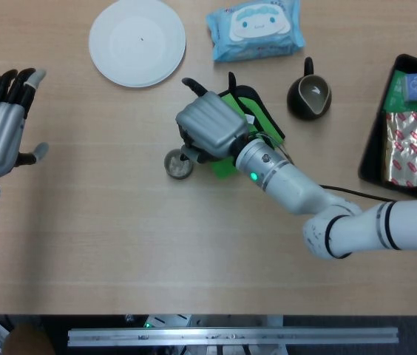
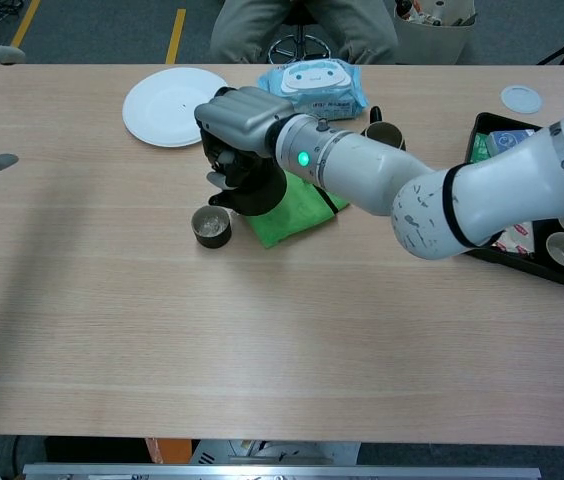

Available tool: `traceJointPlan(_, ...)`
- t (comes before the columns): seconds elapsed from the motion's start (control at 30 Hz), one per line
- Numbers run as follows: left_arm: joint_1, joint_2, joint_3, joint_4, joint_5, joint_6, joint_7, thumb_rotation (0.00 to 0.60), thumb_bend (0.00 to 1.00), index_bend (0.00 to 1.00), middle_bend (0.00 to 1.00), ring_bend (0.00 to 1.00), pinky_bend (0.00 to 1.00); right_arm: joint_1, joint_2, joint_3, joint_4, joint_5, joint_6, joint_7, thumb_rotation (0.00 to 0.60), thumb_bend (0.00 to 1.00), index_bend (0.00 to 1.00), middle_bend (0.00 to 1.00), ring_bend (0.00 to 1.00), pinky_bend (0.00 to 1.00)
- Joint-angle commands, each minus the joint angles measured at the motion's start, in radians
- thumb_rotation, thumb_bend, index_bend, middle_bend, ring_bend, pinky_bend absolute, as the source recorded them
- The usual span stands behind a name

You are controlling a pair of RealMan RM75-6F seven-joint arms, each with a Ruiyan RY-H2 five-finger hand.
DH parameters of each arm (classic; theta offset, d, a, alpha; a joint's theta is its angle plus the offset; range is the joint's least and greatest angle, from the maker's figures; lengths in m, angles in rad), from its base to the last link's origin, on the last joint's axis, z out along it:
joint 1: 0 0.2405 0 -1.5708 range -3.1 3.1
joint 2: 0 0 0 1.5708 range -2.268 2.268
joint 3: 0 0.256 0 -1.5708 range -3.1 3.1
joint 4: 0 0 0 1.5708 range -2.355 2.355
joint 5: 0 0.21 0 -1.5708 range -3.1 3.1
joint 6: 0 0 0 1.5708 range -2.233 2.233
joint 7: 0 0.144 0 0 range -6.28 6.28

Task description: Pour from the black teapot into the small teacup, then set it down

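- At the middle of the table point(image 1: 105, 244), the right hand point(image 1: 210, 131) is gripping the black teapot point(image 2: 252, 190), fingers wrapped tight around it, so that only the dark underside is showing beneath the knuckles in the chest view.
- The pot is hanging just beside and slightly above the small teacup point(image 2: 211, 226), its lower edge near the cup's rim; whether they are touching I cannot tell.
- The teacup is standing upright on the bare wood, next to the green cloth point(image 2: 292, 215) that is lying under the right forearm.
- Off at the table's edge, the left hand point(image 1: 0, 126) is hovering with its fingers spread apart, holding nothing.
- The pot is looking like glazed ceramic to me: stiff, fairly heavy for its size, slick and easy to chip, so a firm wrap around the body or handle seems the safe hold, with a gentle landing on the cloth.
- The cup is looking light enough to be nudged over by a careless spout.
- A white plate point(image 1: 137, 41), a blue wipes pack point(image 1: 256, 29) and a dark pitcher point(image 1: 310, 96) are sitting further back.
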Motion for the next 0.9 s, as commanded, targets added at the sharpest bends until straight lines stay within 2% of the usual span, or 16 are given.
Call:
traceJointPlan(0.03, -0.002, -0.001, 0.0, 0.001, 0.001, -0.002, 0.0, 0.6, 0.21, 0.01, 0.09, 0.07, 0.13, -0.021, 0.012, 0.006, -0.012, -0.023, -0.001, 0.031, 0.549, 0.37, 1.0, 0.97, 0.88, 0.03)
traceJointPlan(0.23, -0.008, -0.006, 0.0, 0.005, 0.004, -0.01, 0.001, 0.6, 0.21, 0.01, 0.09, 0.07, 0.13, -0.068, 0.044, 0.011, -0.057, -0.08, 0.007, 0.104, 0.549, 0.37, 1.0, 0.97, 0.88, 0.03)
traceJointPlan(0.57, -0.019, -0.015, 0.0, 0.011, 0.005, -0.023, 0.005, 0.6, 0.21, 0.01, 0.09, 0.07, 0.13, -0.15, 0.13, -0.014, -0.164, -0.185, 0.036, 0.182, 0.549, 0.37, 1.0, 0.97, 0.88, 0.03)
traceJointPlan(0.9, -0.029, -0.028, -0.003, 0.022, 0.005, -0.032, -0.002, 0.6, 0.21, 0.01, 0.09, 0.07, 0.13, -0.26, 0.251, -0.094, -0.261, -0.274, 0.058, 0.238, 0.548, 0.37, 1.0, 0.97, 0.88, 0.03)
